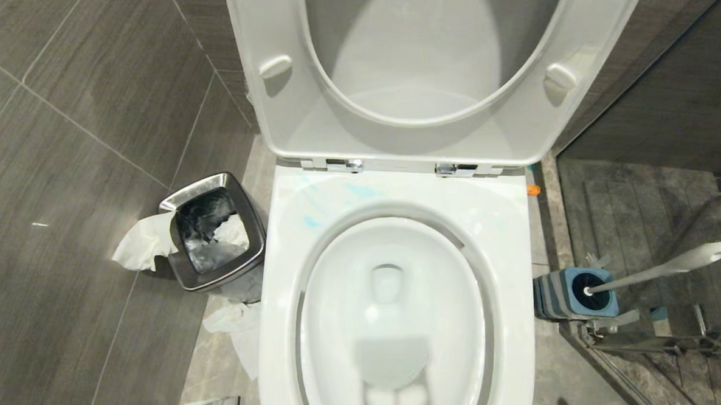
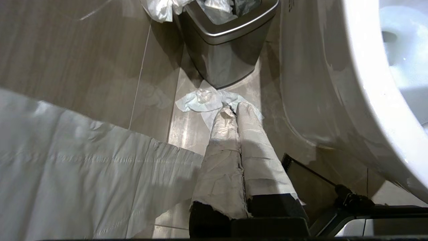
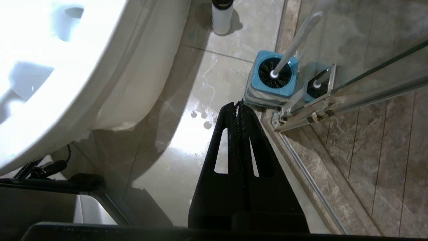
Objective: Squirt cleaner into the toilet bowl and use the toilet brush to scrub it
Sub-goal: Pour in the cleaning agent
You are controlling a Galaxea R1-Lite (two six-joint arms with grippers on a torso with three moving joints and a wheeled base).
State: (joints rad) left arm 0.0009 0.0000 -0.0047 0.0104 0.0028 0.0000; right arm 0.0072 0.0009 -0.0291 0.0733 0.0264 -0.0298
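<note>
1. L gripper (image 2: pixel 234 107): tape-wrapped fingers pressed together, holding nothing, hanging low over the floor beside the toilet's outer wall, tips above a crumpled tissue (image 2: pixel 204 100) lying in front of the steel waste bin (image 2: pixel 227 36).
2. R gripper (image 3: pixel 240 107): black fingers closed tight, empty, low over the floor on the toilet's other side, tips near the blue holder cup (image 3: pixel 274 75).
3. Neither arm shows in head view.
4. Toilet bowl (image 1: pixel 392 237): centre of head view, seat & lid up, water in the basin.
5. Cleaner (image 1: pixel 360 191): pale turquoise smears on the rear rim, by the hinges.
6. Toilet brush (image 1: pixel 667 268): bristle head seated in the holder cup on the floor right of the bowl, handle leaning away from the toilet.
7. White bottle (image 3: pixel 222 16) stands on the floor past the cup, close to the toilet base.
</note>
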